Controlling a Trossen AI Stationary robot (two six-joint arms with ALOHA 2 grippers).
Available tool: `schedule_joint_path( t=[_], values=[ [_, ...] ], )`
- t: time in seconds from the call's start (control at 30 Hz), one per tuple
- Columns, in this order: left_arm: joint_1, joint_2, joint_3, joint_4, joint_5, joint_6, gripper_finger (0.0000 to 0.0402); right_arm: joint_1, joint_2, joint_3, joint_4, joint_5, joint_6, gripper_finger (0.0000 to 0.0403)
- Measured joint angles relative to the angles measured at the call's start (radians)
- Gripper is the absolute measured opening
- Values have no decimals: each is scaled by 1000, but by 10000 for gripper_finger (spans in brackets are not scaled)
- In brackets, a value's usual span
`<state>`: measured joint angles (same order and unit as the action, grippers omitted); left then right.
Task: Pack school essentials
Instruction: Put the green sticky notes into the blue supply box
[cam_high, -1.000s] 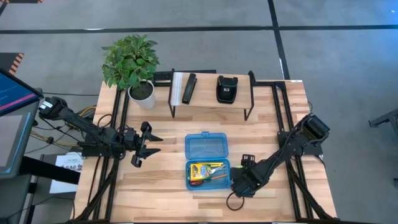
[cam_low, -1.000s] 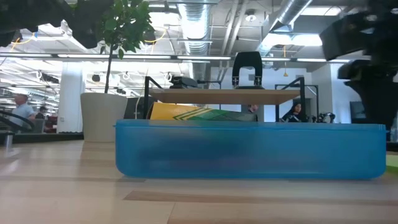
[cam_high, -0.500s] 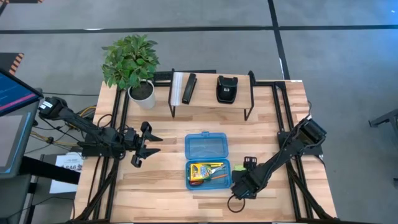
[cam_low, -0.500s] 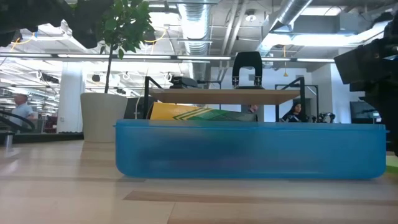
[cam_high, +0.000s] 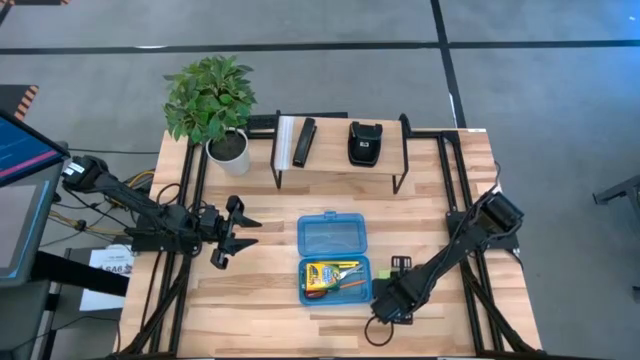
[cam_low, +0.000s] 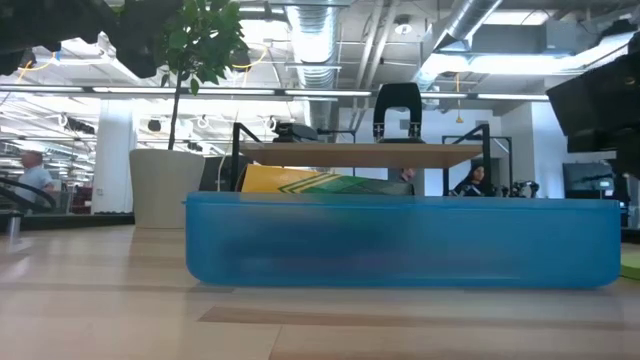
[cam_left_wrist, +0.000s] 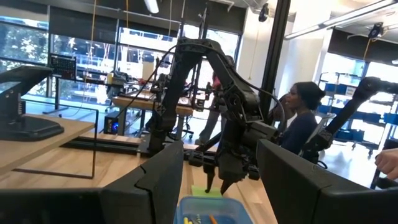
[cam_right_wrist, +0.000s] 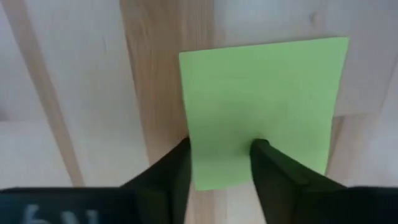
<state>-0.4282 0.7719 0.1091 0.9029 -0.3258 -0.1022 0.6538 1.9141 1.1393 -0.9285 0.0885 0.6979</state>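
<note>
An open blue case (cam_high: 333, 258) lies mid-table; its tray holds a yellow-green crayon box (cam_high: 321, 278), an orange-handled thing and pens. Right of the case, a lime-green sticky-note pad (cam_right_wrist: 264, 93) lies flat on the wood. My right gripper (cam_right_wrist: 221, 158) points straight down over the pad's edge with its fingers apart, and its arm hides most of the pad in the high view. My left gripper (cam_high: 235, 235) waits open above the table's left part, pointing toward the case. My right gripper comes at the sticky-note pad from above. One fingertip (cam_right_wrist: 177, 165) stands at the pad's side edge (cam_right_wrist: 186, 134) and the other (cam_right_wrist: 267, 158) over its top face. The pad lies flat on the table. I cannot tell whether the fingers touch it.
A potted plant (cam_high: 210, 100) stands at the far left. A low shelf (cam_high: 340, 165) along the far edge carries black and white bar-shaped things (cam_high: 295, 142) and a black hole punch. Bare wood lies left of the case. People show in the room beyond.
My right gripper has sunk toward the table over the sticky-note pad and shifted slightly toward the near edge. The pad and the case lie as before.
</note>
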Motion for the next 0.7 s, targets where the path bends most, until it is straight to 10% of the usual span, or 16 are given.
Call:
schedule_joint_path(
  t=[0.47, 0.7],
  values=[
    [0, 0, 0, 1, -1, -2, 192, -14, 6, 49, -35, 3, -37, 17],
    [0, 0, 0, 0, -1, -4, 192, -16, -2, 53, -63, 19, -4, 3]
  ],
)
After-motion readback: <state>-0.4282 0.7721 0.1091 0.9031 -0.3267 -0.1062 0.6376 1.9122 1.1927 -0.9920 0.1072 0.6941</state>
